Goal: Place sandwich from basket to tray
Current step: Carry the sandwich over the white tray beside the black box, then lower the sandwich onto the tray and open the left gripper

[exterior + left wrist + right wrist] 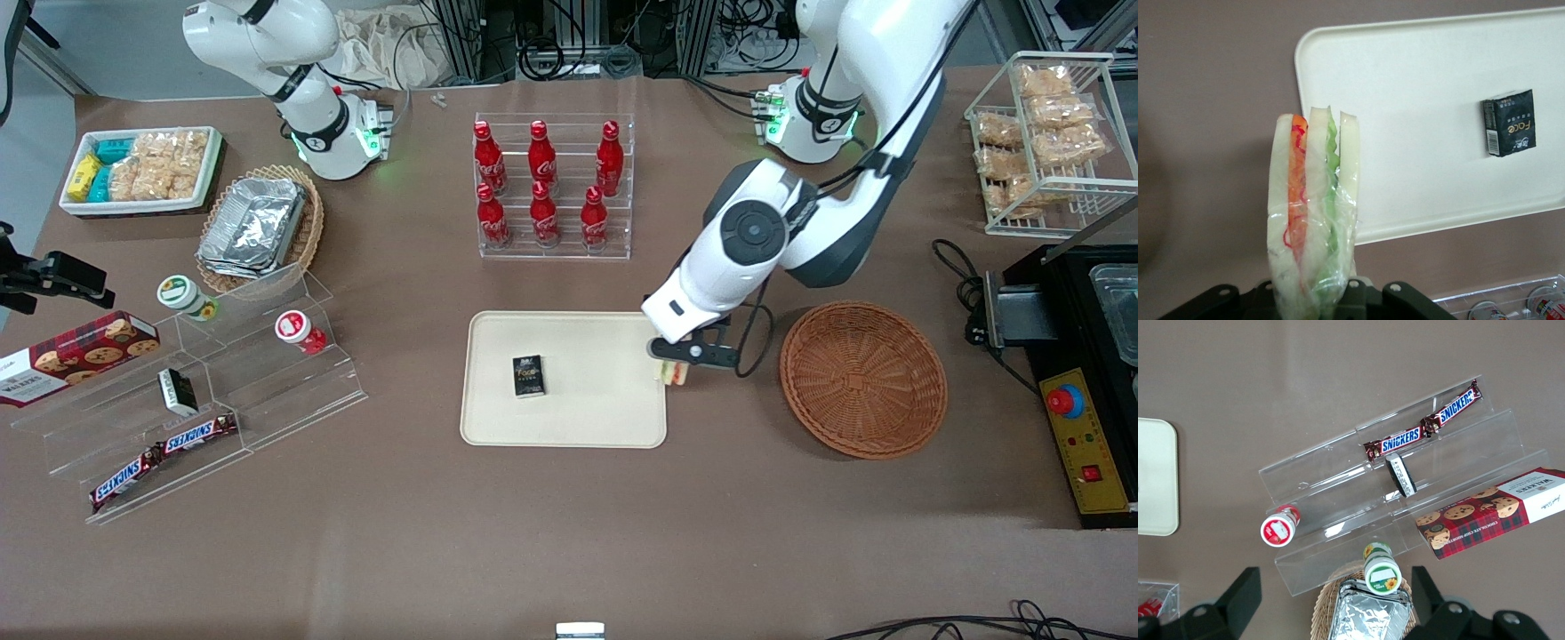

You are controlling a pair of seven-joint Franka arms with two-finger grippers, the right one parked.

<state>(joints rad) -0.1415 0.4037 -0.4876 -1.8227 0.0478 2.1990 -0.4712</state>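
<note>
Gripper point(677, 363) clamped on the sandwich point(1313, 213), held upright, long axis pointing away from my fingers, layers on edge. Hanging right over the tray point(569, 418) rim at the end nearest the basket point(862, 380), which sits w/o anything in it, toward my arm's end of the table. Tray's open surface lies onward toward the parked arm's end, so my guess: shift further over it, then lower. Small black box point(1509, 123) on tray reads "Face". Elsewhere: Snickers bars point(163, 456), Walkers cookie box point(76, 355).
</note>
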